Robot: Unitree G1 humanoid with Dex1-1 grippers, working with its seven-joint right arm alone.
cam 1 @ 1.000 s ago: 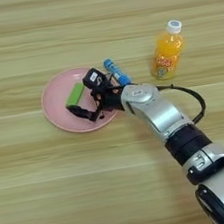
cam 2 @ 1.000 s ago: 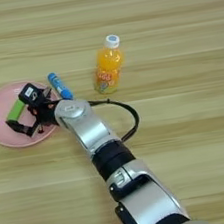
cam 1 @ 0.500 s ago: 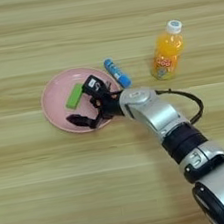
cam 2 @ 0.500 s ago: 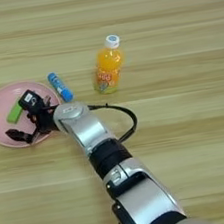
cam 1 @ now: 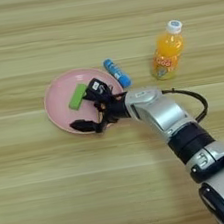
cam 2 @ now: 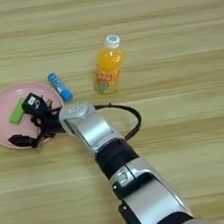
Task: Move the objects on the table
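1. Pink plate (cam 1: pixel 57 104) lies on the desk (cam 1: pixel 54 192) directly under the fingers (cam 1: pixel 91 109), which hang over its near-right part.
2. Spread wide, the two black fingers hold nothing: one reaches up over the plate's middle, the other lies low along the plate's near rim.
3. Green block (cam 1: pixel 77 96) rests on the plate just to the left of the upper finger, close to it but seemingly not touching; whether there is a real gap I cannot tell.
4. Blue tube (cam 1: pixel 117 73) lies on the desk just behind and to the right of the fingers, beside the plate's rim; the orange-drink bottle (cam 1: pixel 166 51) stands upright well off to the right, clear of the arm.
5. No screwdriver shows in either view.
6. Risks, as I judge them: the low finger sits at the rim, so any downward or sideways push could tip or slide the plate and send the block off it; a closing motion started off-centre could nudge the block away instead of trapping it; swinging the forearm back could sweep the blue tube.
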